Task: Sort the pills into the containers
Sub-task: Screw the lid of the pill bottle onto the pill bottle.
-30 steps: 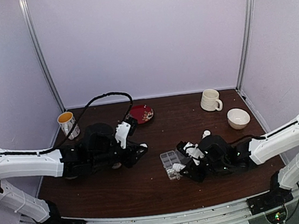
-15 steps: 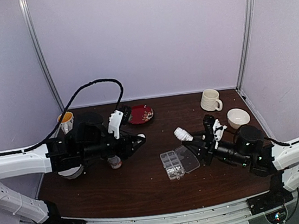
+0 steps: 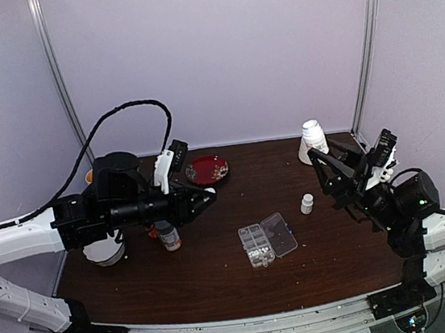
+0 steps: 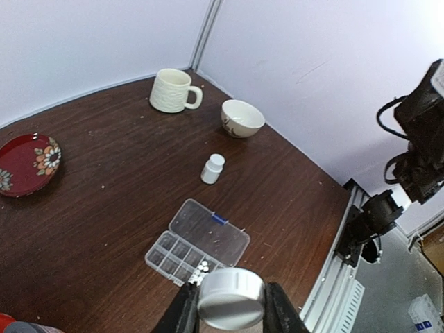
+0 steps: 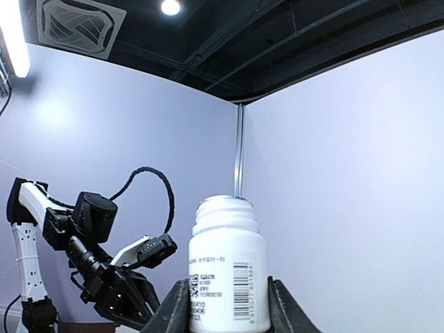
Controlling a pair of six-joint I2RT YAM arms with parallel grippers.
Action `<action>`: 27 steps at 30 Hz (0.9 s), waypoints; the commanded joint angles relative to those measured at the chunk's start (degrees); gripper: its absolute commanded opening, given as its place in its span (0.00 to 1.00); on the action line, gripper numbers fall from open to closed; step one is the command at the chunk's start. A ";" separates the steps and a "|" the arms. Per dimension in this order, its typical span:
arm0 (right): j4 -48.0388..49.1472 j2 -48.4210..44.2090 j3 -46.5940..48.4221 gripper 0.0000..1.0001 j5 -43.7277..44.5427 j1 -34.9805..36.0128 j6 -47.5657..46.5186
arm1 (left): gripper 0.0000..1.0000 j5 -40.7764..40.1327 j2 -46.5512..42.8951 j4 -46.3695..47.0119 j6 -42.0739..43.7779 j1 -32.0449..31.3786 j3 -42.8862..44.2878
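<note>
The clear organizer box (image 3: 253,237) lies open on the dark table, its lid (image 3: 280,233) flat beside the containers (image 4: 172,253). A pale cluster of pills (image 3: 258,254) sits in the cells at its near end, as the left wrist view also shows the pills (image 4: 200,268). My left gripper (image 3: 209,201) hangs high above the table's left half, shut on a white bottle cap (image 4: 231,298). My right gripper (image 3: 320,157) is raised at the back right, shut on an uncapped white bottle (image 5: 225,277) held upright, seen from above as the bottle (image 3: 312,133).
A small capped white bottle (image 3: 307,203) stands right of the organizer. A red plate (image 3: 207,169) sits at the back, an orange grey-capped bottle (image 3: 169,237) under the left arm. A cream mug (image 4: 172,90) and white bowl (image 4: 242,118) stand at the back right.
Both arms have risen from the table. The right gripper carried the white bottle from over the organizer up to the back right and set it upright. The left gripper lifted with the cap.
</note>
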 commanded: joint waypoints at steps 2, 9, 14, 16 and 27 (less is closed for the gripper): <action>4.40 6.51 3.88 0.00 -2.57 -0.15 -3.11 | 0.00 7.96 0.14 4.22 -1.02 -0.78 4.41; -20.36 1.12 5.08 0.00 -11.94 0.16 -8.67 | 0.00 16.26 0.70 7.34 -4.53 -0.78 8.32; -26.85 0.28 7.23 0.00 -16.84 0.54 -11.36 | 0.00 21.00 1.68 9.13 -7.65 -0.77 10.51; -30.34 1.00 9.39 0.00 -18.39 0.80 -11.46 | 0.00 22.48 2.12 10.56 -8.99 -0.78 10.62; -34.09 4.98 15.09 0.00 -18.82 3.42 -11.94 | 0.00 27.75 5.03 14.16 -13.11 -0.73 11.11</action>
